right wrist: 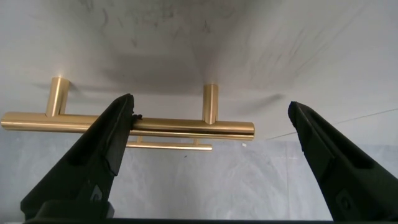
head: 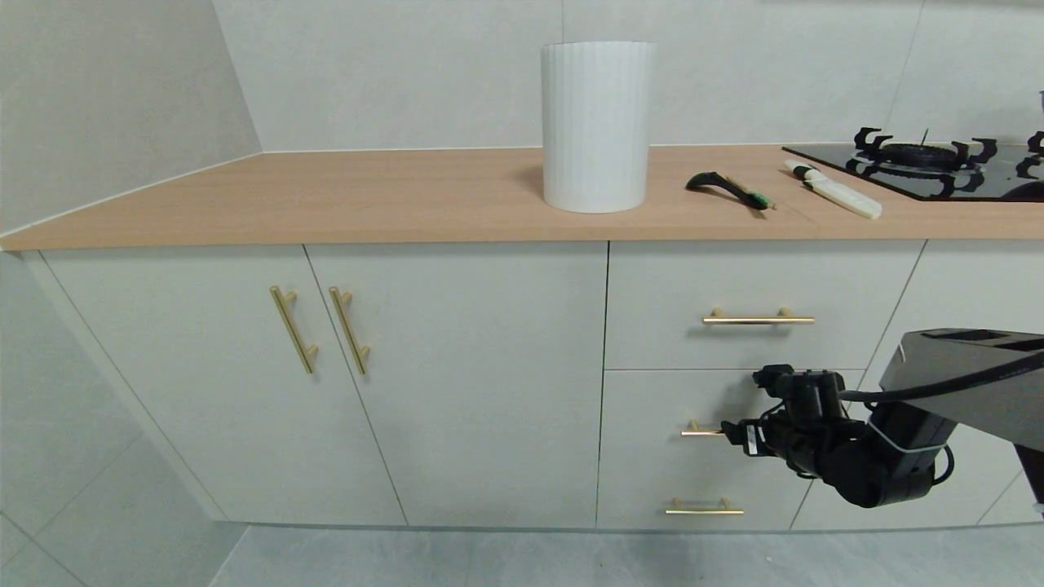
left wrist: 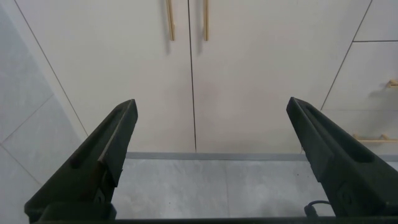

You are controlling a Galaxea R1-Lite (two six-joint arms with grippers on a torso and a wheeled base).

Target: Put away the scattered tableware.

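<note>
stretching wide, the worktop point(head: 367, 196) bears a white canister point(head: 597, 122); below, the right gripper point(right wrist: 208, 115) gapes released at a gold drawer handle point(right wrist: 174, 127), left gripper point(left wrist: 211, 115) released too. right of the canister, white knife point(head: 840, 196) and black utensil point(head: 718, 183) look light, stiff: pinch mid-handle.

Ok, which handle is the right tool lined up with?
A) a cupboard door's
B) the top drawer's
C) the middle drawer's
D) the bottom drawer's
C: the right tool sits open right in front of the middle drawer handle, with the top drawer handle above it and the bottom drawer handle below.
</note>
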